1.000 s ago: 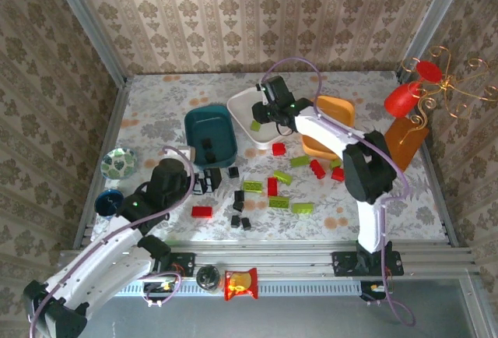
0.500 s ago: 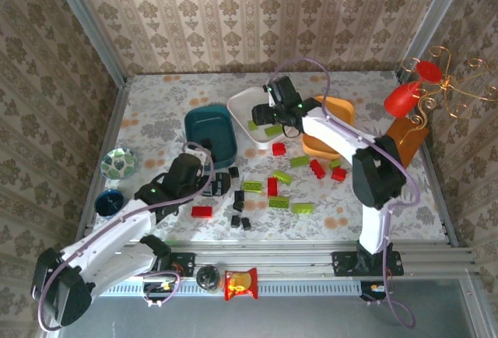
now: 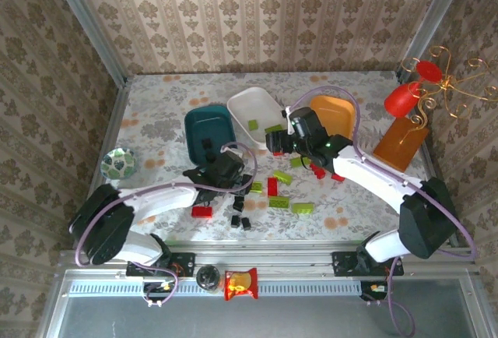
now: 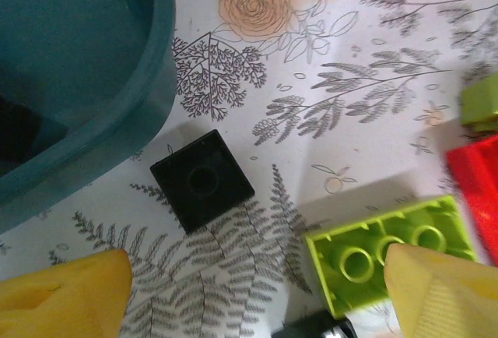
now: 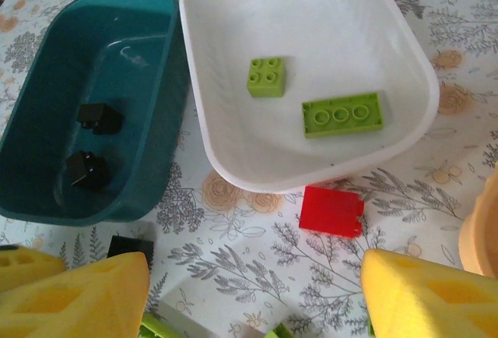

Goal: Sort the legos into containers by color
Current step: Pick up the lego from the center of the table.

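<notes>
Left wrist view: left gripper (image 4: 253, 295) spread wide, empty, over a small black square plastic brick (image 4: 201, 180) lying just beside the dark teal rounded plastic tub (image 4: 117, 96). Picking step, I'd judge; next it must drop and close on that brick. Right gripper (image 5: 257, 299) likewise spread, empty, above a red brick (image 5: 331, 211) near the white tub (image 5: 334, 26) holding two lime bricks (image 5: 342, 114). Floral tablecloth (image 3: 156, 108); patterned wallpaper (image 3: 233, 19) behind.

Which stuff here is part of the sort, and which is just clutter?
Job: red legos, lime green legos, black legos; dark teal tub, white tub, orange tub.
Clutter: snack packet, patterned bowl, amber box, red ornament.
</notes>
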`<move>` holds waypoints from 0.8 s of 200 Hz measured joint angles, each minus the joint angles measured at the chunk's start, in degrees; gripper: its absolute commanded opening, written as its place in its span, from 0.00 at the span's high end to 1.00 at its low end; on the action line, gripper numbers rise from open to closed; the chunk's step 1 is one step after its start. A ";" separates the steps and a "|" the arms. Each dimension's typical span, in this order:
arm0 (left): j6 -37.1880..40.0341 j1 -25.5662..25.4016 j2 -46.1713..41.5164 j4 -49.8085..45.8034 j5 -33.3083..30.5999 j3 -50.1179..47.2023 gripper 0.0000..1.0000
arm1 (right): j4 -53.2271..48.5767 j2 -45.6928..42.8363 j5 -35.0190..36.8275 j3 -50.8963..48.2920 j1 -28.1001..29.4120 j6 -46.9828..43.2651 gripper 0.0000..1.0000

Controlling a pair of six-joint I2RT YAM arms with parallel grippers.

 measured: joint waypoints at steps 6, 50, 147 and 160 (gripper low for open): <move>-0.02 -0.11 1.07 0.72 -0.81 0.00 0.14 | 0.15 -0.48 0.02 -0.39 0.02 0.00 0.27; -1.66 -0.22 6.80 4.48 -5.81 0.50 0.27 | 0.28 -4.87 1.22 -1.46 0.02 -0.11 0.26; -4.04 0.15 13.11 10.93 -7.54 1.22 0.60 | 0.81 -8.55 1.73 -2.64 0.02 -0.33 0.26; -4.17 0.13 13.46 10.88 -7.54 1.22 0.63 | 0.87 -8.92 1.73 -2.71 0.02 -0.33 0.26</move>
